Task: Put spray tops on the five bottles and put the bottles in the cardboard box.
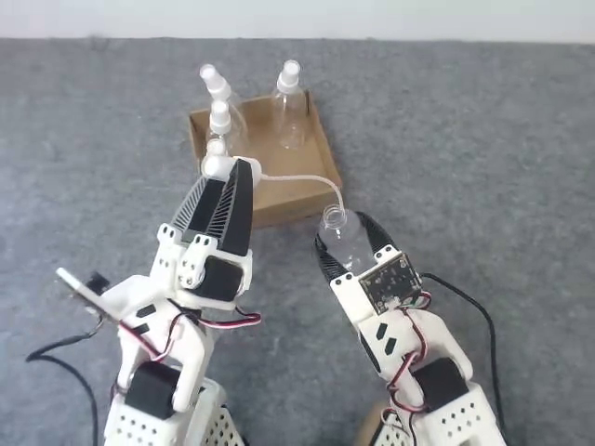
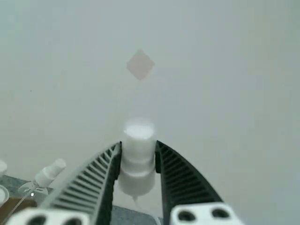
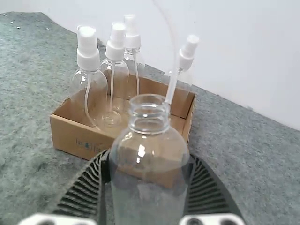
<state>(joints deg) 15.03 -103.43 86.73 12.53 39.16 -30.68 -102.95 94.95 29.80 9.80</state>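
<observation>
My left gripper (image 1: 226,177) (image 2: 138,149) is shut on a white spray top (image 1: 217,166) (image 2: 138,154), held above the front left of the cardboard box (image 1: 297,198) (image 3: 70,133). Its thin clear dip tube (image 1: 307,179) (image 3: 171,86) arcs over to the mouth of an open clear bottle (image 1: 340,240) (image 3: 150,154). My right gripper (image 1: 348,243) (image 3: 150,171) is shut on that bottle and holds it upright just in front of the box. The tube's tip sits at the bottle's neck. Several capped bottles (image 1: 290,102) (image 3: 89,79) stand in the box.
Grey carpet-like cloth (image 1: 483,158) covers the table, with free room on both sides of the box. A white wall (image 3: 243,47) rises behind the far edge. Cables (image 1: 56,358) trail by the arms' bases near the front.
</observation>
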